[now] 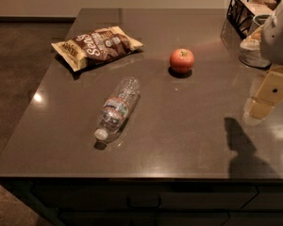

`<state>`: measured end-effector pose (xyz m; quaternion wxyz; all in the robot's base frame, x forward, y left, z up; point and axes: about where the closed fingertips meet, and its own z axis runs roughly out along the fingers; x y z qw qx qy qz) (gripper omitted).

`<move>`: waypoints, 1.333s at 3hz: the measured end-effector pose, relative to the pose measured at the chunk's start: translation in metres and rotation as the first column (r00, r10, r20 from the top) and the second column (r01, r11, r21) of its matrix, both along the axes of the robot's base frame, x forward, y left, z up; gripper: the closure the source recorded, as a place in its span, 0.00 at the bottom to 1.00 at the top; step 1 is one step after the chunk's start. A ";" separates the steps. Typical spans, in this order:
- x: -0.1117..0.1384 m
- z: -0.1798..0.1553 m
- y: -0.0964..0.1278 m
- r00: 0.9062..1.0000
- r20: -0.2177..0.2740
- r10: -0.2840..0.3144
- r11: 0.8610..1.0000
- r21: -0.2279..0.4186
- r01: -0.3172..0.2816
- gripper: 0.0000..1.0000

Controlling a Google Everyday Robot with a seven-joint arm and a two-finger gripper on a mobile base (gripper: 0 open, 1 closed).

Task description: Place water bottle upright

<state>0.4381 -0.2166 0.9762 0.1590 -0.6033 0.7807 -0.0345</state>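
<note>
The water bottle [117, 108] is a small clear ribbed bottle with a red, white and teal label band. It lies on its side on the dark counter [179, 121], left of centre, with its white cap [101, 134] pointing toward the front edge. My gripper [268, 97] hangs from the white arm [280, 32] at the right edge, above the counter and far to the right of the bottle. It holds nothing that I can see.
A brown snack bag [96, 45] lies at the back left. A red apple [181, 60] sits behind and to the right of the bottle. A black wire basket [250, 8] and a clear glass vessel [252, 51] stand at the back right. The counter's front edge [132, 175] is near.
</note>
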 end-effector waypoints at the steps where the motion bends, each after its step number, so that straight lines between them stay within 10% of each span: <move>1: 0.000 0.000 0.000 1.000 0.000 0.000 1.000 0.000 0.000 0.00; 3: 0.026 0.008 0.046 0.982 0.003 0.189 0.982 0.005 -0.189 0.00; 4: 0.047 0.008 0.105 0.914 0.019 0.406 0.913 -0.044 -0.405 0.00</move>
